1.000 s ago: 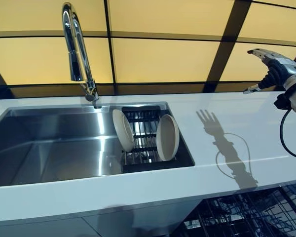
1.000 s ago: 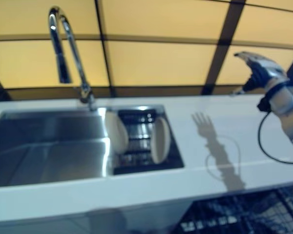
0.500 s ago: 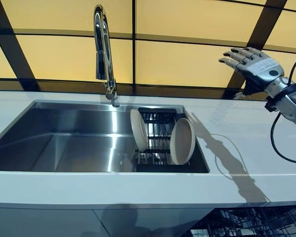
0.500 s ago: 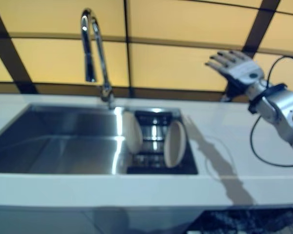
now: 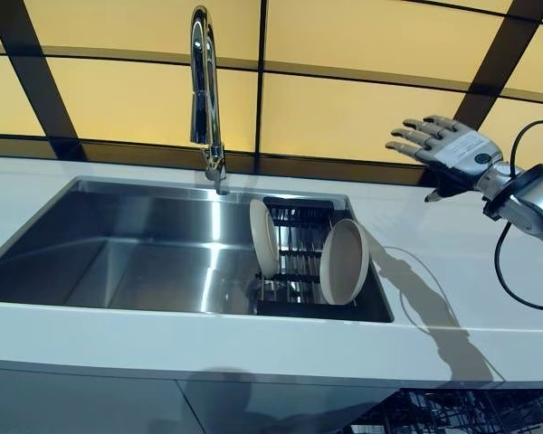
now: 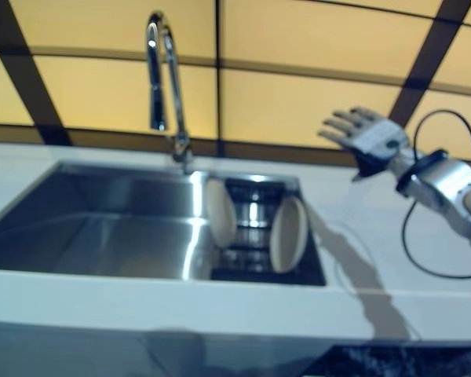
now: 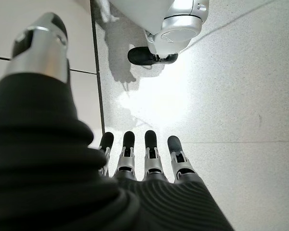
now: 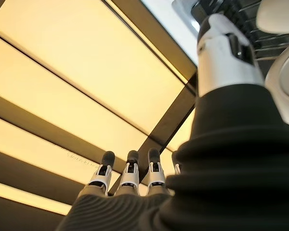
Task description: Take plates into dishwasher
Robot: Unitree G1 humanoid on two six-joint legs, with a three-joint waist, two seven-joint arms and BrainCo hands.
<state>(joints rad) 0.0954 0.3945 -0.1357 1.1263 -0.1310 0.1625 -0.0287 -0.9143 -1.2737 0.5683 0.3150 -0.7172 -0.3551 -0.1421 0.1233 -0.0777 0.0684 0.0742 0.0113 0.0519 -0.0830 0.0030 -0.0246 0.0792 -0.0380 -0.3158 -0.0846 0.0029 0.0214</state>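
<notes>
Two plates stand on edge in the rack (image 5: 294,237) at the right end of the sink (image 5: 118,262): left plate (image 5: 263,238), right plate (image 5: 344,261). Right hand (image 5: 443,145) hovers above the white tabletop (image 5: 452,262), fingers spread, holding nothing, off to the right of the plates. Left hand (image 7: 144,161) hangs over the floor, fingers straight, empty. Risks: a reach from this side could knock the right plate into the other, or a thin rim could slip from the fingers; the faucet (image 5: 204,90) is close by
</notes>
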